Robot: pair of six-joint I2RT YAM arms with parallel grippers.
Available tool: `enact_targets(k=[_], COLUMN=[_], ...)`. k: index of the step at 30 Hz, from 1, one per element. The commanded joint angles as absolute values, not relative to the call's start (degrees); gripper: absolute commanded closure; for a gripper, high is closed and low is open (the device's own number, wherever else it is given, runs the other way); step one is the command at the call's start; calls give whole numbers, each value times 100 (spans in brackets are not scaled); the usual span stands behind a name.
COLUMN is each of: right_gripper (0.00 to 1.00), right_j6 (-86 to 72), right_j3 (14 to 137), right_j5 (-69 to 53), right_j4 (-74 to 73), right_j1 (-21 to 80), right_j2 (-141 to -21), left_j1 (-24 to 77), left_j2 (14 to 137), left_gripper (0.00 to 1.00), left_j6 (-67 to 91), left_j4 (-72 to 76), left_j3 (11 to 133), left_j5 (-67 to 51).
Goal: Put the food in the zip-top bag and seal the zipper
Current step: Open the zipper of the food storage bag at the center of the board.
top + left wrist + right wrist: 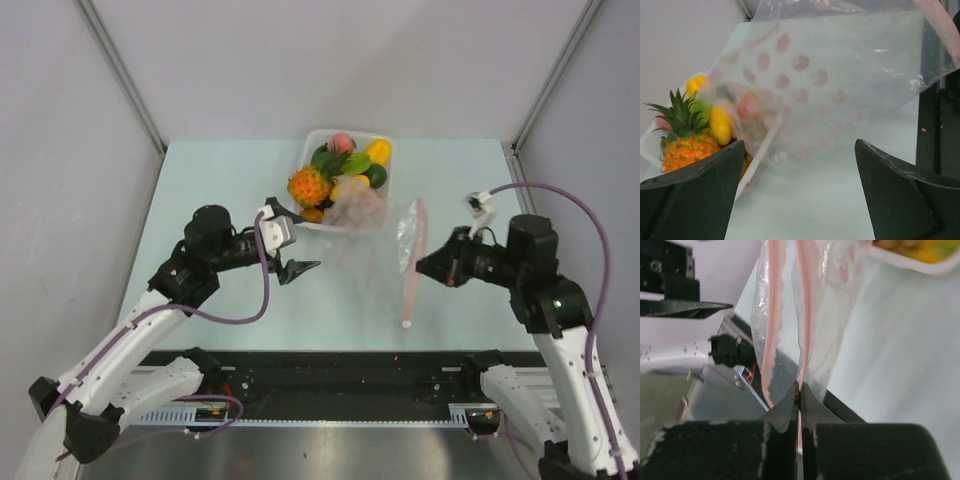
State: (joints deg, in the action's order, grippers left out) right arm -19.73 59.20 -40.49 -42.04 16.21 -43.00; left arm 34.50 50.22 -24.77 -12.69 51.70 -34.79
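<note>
The clear, crinkly plastic zip-top bag [385, 262] with faint red printed marks is held up above the pale counter [220, 190] by the right end effector. Its far end rests against the white rectangular plastic tray [312, 140] and its mouth faces the right arm. In the right wrist view, the two lips of the thin pink-red zipper strip [807, 315] along that mouth stand apart. The right end effector [424, 266] is pinched fully closed on one lip only, and the other lip hangs free just beside it. The glossy toy food sits heaped in the tray at the far middle of the counter, with the orange pineapple [309, 186] and its green top at the near-left corner. Whether any piece is already under the film I cannot tell. The left end effector [298, 268] has its jaws spread wide with nothing between them, and hovers near the tray's front edge, pointing toward the bag. The step in hand looks like loading the first piece. To do it well, the right arm should hold its lip raised and steady so the mouth gapes instead of collapsing. The left arm should take an outer piece such as the pineapple, gripping its body and not the leaves. It should carry the piece round to the open mouth, push it deep enough to clear the strip, and let go without dragging the thin film.
</note>
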Motion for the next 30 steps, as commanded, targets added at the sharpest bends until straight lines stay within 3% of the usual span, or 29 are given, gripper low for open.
enact_targets(k=[1, 6, 11, 19, 25, 30], right_gripper=[100, 100, 100, 100, 100, 100], right_j6=[-2329, -2294, -2417, -2295, -2083, -2100], right_j3=[6573, 7993, 8859, 7543, 7208, 7014], right_j5=[-3403, -1903, -1223, -2337, -2741, -3023], right_j4=[-6412, -7442, -7541, -6497, -5441, -5142], right_j1=[494, -551, -993, -721, 139, 430], right_j2=[-3815, -4042, -4473, -5625, -5818, -5792], left_j1=[3647, 3919, 4174, 4676, 4921, 5457], left_j2=[5631, 6230, 6793, 8242, 9061, 9473], left_gripper=[4, 3, 8, 8, 1, 14], left_j6=[-1416, -1038, -511, 1051, 1863, 1609], left_j4=[-1336, -1257, -958, -1607, -1302, -1449], left_j3=[5913, 6502, 6960, 8568, 8842, 9114], left_j5=[-3375, -3147, -2428, -2180, -2084, -1389])
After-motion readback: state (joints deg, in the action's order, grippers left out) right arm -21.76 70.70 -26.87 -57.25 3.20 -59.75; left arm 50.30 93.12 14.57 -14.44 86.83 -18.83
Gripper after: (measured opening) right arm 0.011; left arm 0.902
